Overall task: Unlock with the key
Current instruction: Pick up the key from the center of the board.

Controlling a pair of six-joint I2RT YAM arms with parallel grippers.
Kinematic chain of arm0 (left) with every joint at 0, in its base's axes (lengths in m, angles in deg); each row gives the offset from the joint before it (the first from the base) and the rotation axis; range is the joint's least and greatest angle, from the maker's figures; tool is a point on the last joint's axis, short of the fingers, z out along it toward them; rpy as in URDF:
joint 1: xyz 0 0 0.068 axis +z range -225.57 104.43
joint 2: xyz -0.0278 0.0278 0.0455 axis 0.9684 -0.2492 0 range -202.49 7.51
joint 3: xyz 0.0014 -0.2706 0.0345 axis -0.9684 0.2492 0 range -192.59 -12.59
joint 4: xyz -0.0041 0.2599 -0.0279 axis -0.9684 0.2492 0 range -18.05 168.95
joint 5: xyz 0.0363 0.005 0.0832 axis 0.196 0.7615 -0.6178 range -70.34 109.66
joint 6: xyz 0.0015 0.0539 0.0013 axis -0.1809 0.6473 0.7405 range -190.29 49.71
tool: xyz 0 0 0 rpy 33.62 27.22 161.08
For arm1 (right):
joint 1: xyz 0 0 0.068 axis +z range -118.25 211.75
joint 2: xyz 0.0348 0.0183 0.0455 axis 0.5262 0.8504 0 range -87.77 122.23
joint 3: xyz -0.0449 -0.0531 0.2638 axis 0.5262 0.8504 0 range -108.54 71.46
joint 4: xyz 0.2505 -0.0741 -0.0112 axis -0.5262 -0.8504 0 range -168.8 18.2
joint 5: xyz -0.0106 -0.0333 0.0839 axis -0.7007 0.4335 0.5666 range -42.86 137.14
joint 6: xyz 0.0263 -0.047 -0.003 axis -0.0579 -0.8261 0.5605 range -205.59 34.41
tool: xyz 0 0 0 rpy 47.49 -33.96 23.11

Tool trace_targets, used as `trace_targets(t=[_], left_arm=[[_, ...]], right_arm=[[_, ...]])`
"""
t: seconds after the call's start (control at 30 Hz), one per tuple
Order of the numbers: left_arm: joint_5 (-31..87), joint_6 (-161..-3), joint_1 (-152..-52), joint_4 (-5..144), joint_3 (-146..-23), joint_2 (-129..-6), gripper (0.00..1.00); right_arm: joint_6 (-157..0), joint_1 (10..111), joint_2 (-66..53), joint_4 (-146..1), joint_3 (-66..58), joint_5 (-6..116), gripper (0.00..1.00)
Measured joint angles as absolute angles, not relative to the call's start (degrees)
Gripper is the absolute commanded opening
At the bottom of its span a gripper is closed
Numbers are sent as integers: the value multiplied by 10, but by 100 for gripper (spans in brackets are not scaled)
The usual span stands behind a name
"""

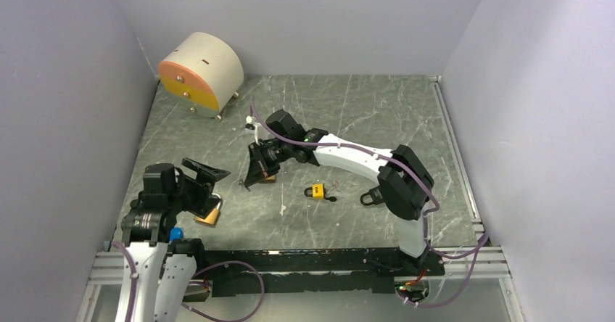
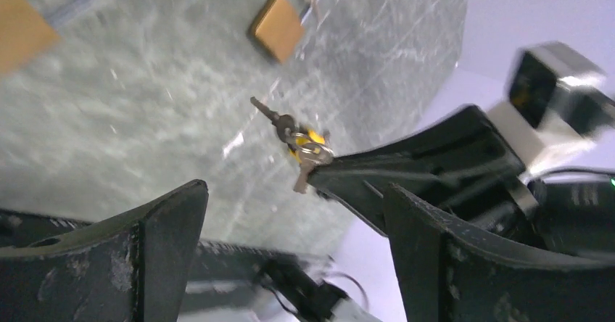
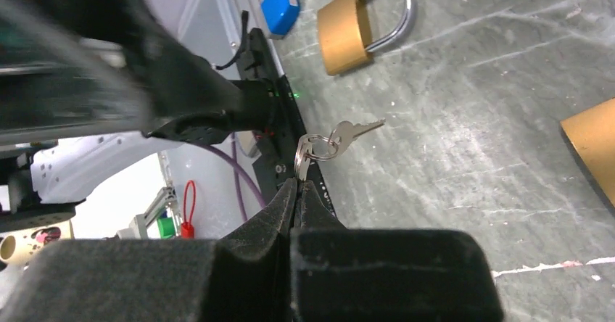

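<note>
Pinching the key ring (image 3: 313,148) in tightly pressed fingers over the middle of the table (image 1: 348,112), the right gripper (image 3: 297,186) would do well to steady the loose key (image 3: 357,129) before aiming it, while the left gripper (image 1: 216,189) stands spread wide beside the near-left brass padlock (image 1: 209,215), whose keyhole is nowhere visible.

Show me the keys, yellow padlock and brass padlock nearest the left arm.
keys (image 3: 345,132), right wrist view, on a key's head.
yellow padlock (image 1: 318,191), top external view, on its body.
brass padlock (image 3: 344,40), right wrist view, on its body.
</note>
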State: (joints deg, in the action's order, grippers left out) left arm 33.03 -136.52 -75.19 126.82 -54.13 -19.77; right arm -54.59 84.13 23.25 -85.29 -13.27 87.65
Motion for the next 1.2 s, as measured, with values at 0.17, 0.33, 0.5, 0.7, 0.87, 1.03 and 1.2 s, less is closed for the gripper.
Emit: trace_targets(t=[0.17, 0.33, 0.5, 0.7, 0.87, 1.03, 1.2], left_arm=[[438, -1517, -752, 1230, -469, -248, 94], [465, -1621, -752, 1203, -442, -248, 94], [510, -1685, -752, 1145, -430, -258, 91], [555, -1724, -752, 1116, -416, -279, 82], [572, -1740, -752, 1102, -404, -280, 59], [577, -1747, -752, 1096, -399, -287, 41], [580, -1751, -752, 1089, -390, -287, 20]], right_arm=[[-556, 841, 189, -850, -120, 887, 0], [-569, 843, 163, -845, -111, 897, 0], [-591, 851, 153, -847, -110, 896, 0], [-603, 856, 152, -852, -110, 896, 0], [-611, 857, 152, -851, -110, 898, 0], [-614, 857, 152, -847, -110, 908, 0], [-614, 857, 146, -837, -108, 914, 0]])
